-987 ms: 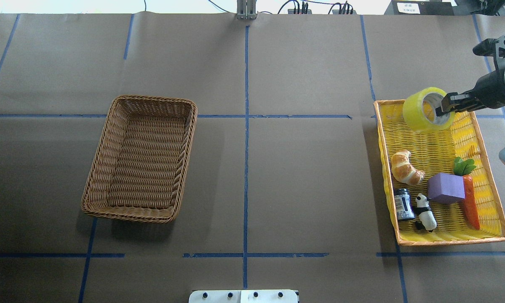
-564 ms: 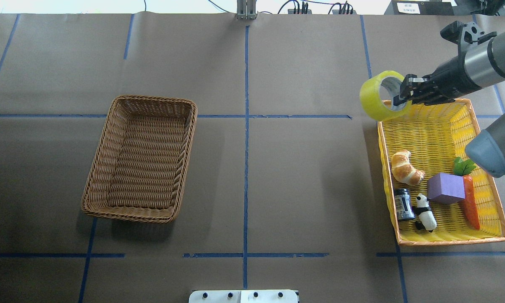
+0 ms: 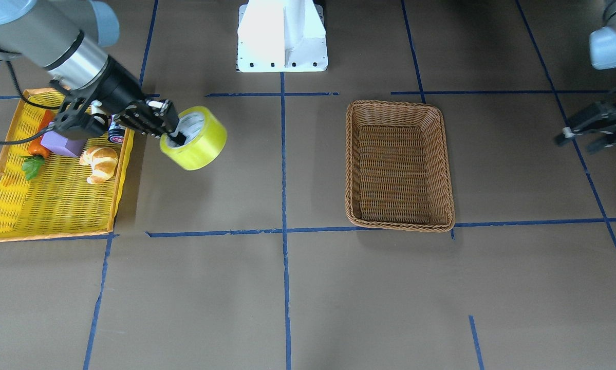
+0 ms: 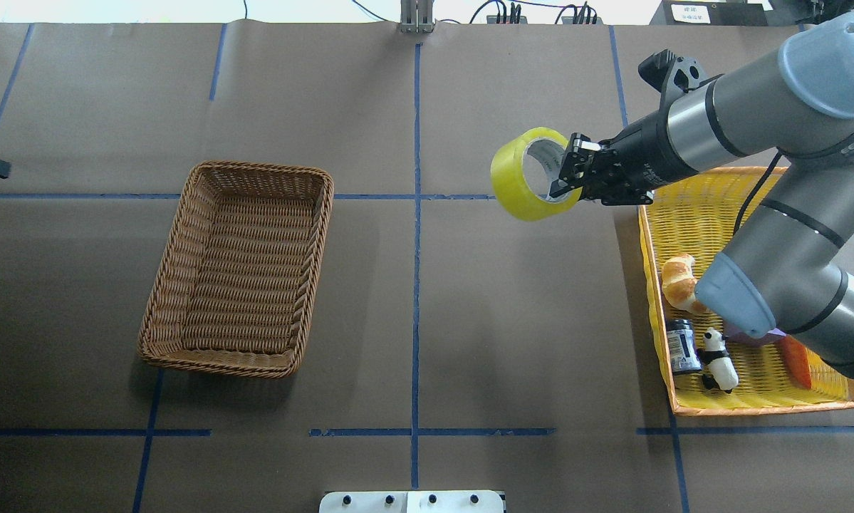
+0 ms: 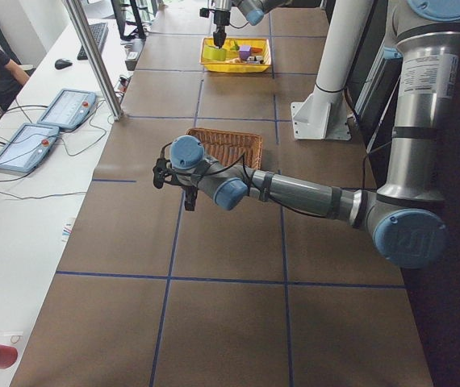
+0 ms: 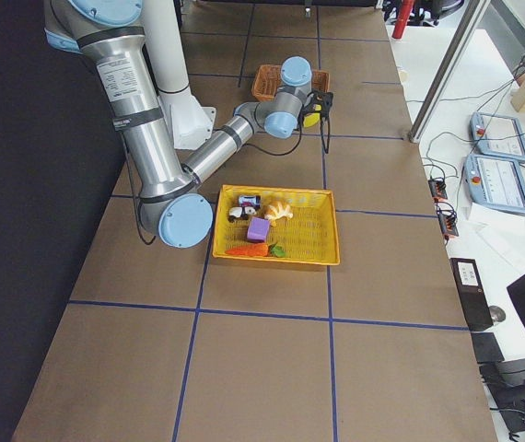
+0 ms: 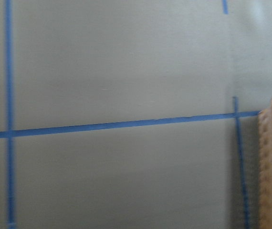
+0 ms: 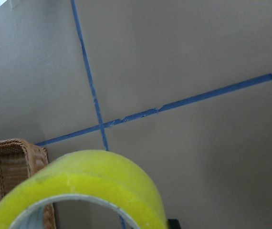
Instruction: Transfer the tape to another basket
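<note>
— What has your right claw (image 4: 565,178) got?
— It is clenched on the tape (image 4: 516,192), pinching its wall with one tip inside the core. The roll hangs over the desk (image 4: 469,320), just off the yellow tray (image 4: 747,408) and well apart from the basket (image 4: 216,363).
— And the containers?
— The basket shows bare weave. The tray holds a croissant (image 4: 678,281), a panda (image 4: 719,360), a purple block (image 3: 63,145), a carrot (image 3: 39,148) and a small jar (image 4: 681,347). The jar's label is too small to read.
— Your left claw (image 3: 577,142)?
— Spread apart, gripping nothing, out beyond the basket.
</note>
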Controlling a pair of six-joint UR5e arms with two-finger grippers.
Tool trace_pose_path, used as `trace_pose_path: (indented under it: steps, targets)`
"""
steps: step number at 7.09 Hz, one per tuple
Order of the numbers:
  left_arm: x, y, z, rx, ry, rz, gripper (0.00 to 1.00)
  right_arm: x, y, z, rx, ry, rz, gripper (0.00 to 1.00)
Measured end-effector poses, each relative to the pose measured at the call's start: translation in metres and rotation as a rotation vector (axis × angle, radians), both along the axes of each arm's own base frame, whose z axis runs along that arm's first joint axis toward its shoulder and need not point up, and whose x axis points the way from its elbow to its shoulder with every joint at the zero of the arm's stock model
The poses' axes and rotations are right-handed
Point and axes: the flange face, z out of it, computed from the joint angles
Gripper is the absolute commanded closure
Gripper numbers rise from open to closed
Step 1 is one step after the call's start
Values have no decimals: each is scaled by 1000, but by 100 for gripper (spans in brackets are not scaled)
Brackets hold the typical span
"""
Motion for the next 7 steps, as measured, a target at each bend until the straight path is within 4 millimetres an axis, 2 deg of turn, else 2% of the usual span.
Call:
trace_pose_path:
  steps: [1, 2, 3, 5, 7]
  targets:
    - [49, 1, -41, -57, 69, 9, 0, -17, 18, -15, -9, -36, 7, 98]
    - [80, 4, -75, -102, 126, 9, 0, -34, 36, -28, -13, -102, 21, 98]
    - [97, 11, -100, -138, 183, -8, 0, -49, 56, -38, -18, -187, 42, 98]
    - [111, 32, -126, -193, 337, -42, 0, -78, 97, -55, -10, -358, 79, 98]
    - [114, 56, -143, -281, 487, -30, 0, -86, 125, -62, 2, -515, 67, 98]
